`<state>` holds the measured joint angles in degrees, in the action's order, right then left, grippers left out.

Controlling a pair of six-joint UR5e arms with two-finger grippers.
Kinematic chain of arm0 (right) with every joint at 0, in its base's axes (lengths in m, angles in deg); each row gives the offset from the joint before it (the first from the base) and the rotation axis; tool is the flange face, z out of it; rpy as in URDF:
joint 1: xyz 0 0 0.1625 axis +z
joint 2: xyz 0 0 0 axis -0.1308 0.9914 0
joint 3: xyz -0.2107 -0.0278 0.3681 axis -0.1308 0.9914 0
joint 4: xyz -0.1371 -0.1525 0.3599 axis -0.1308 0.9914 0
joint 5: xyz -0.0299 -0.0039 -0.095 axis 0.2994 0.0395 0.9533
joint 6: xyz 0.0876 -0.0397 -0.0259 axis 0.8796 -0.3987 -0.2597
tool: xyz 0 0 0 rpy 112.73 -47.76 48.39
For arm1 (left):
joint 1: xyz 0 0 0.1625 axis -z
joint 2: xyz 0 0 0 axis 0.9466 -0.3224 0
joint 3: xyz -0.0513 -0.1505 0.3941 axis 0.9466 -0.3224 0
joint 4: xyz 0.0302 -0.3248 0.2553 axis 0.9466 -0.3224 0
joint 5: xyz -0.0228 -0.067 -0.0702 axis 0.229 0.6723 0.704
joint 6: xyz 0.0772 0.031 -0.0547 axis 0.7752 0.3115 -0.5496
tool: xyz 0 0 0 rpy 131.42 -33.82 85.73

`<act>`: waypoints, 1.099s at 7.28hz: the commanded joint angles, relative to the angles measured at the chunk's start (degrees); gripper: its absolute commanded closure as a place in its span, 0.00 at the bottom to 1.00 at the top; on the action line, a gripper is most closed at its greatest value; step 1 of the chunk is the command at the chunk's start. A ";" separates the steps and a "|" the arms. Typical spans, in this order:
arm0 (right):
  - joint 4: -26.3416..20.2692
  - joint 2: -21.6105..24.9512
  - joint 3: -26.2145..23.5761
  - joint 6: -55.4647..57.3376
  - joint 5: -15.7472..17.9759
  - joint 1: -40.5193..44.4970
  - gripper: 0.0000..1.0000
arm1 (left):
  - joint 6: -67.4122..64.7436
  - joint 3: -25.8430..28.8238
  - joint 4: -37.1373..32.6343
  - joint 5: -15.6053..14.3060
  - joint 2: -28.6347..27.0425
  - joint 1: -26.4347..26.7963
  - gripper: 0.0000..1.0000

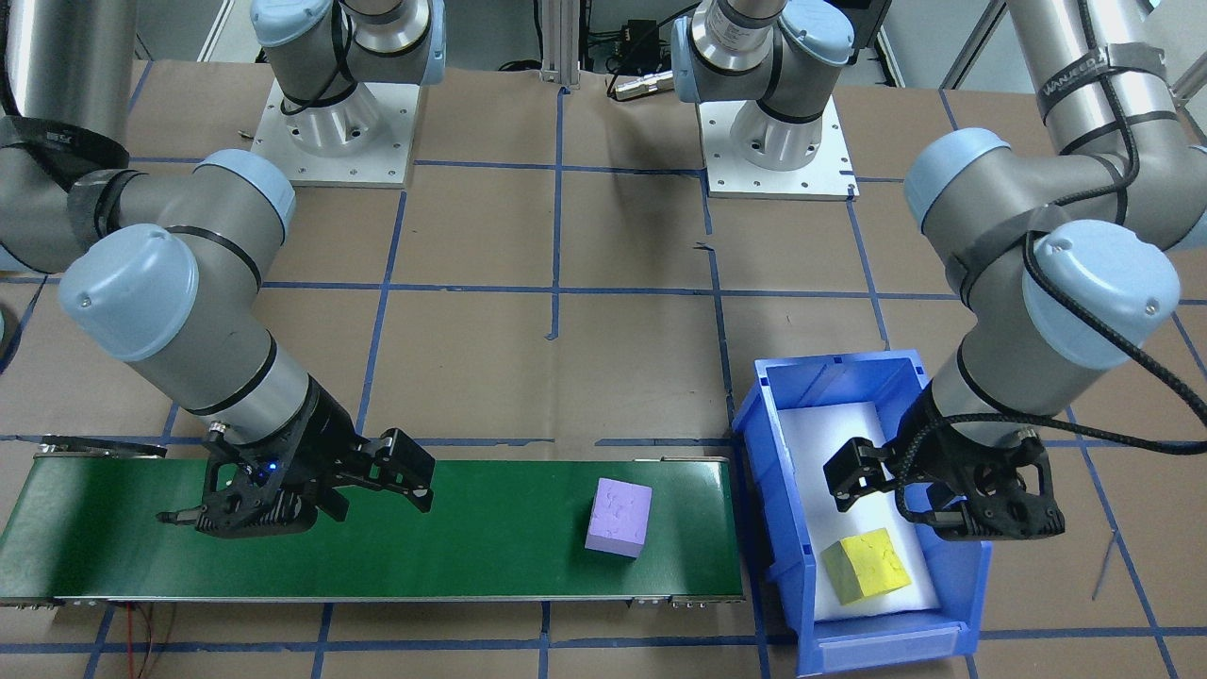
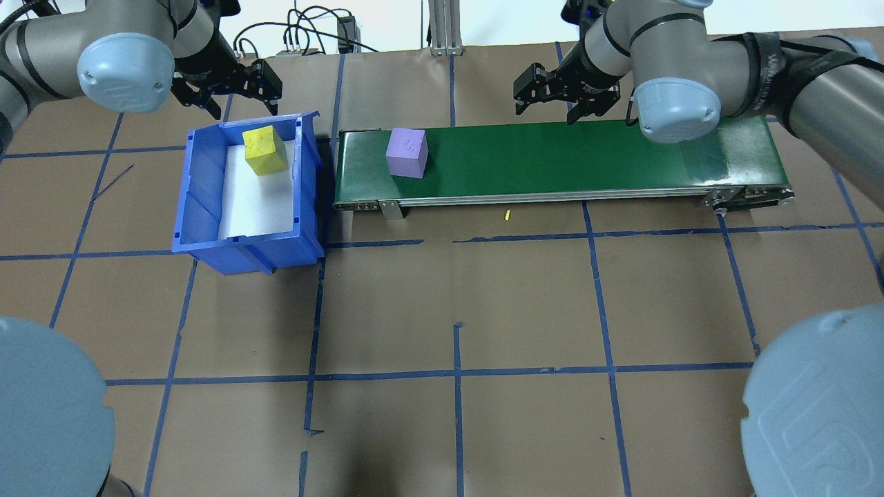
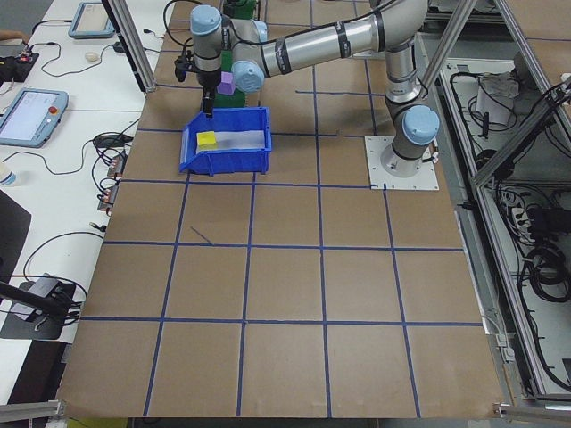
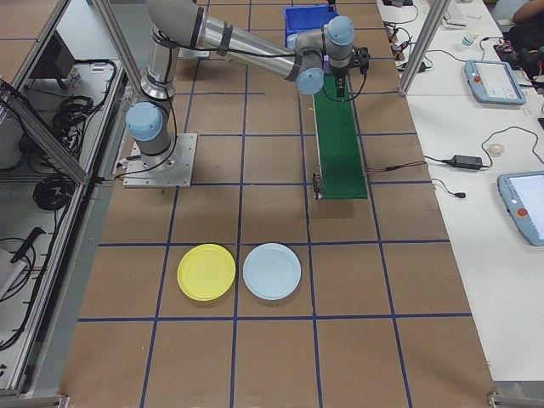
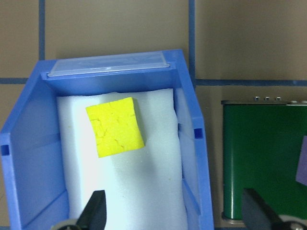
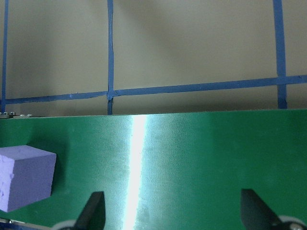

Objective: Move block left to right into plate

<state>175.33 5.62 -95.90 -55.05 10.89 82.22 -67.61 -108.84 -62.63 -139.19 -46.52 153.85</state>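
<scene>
We are in a robotics lab: two arms bolted to a paper-covered table (image 2: 442,310) gridded with blue tape, aluminium framing (image 4: 421,42), control tablets (image 3: 31,116) and loose cables (image 3: 53,254) on side benches.

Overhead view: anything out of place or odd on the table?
Mostly tidy. One oddity: a small yellow scrap lies on the paper just in front of the belt. The yellow block sits slightly askew in the bin.
</scene>
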 commanded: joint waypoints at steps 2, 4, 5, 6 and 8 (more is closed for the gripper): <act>-0.20 -0.14 -1.57 1.08 -2.34 0.01 0.00 | 0.81 0.30 4.50 0.51 -6.63 -0.74 0.00; -0.55 -0.14 -1.74 0.65 -2.35 0.09 0.00 | 0.72 0.30 8.64 0.42 -9.55 -1.44 0.00; -0.55 -0.14 -2.27 0.82 -2.27 0.09 0.00 | 0.80 0.30 9.35 0.60 -10.34 -3.01 0.02; -0.55 -0.23 -2.45 0.91 -2.35 0.01 0.00 | 0.63 0.12 11.62 0.60 -11.91 -3.20 0.05; -0.46 -0.49 -2.19 0.99 -2.61 0.09 0.00 | 0.45 -1.45 12.70 4.18 -12.63 -3.20 0.42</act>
<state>174.84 5.26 -98.19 -54.13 8.43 82.28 -67.04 -109.46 -50.57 -137.26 -58.75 150.73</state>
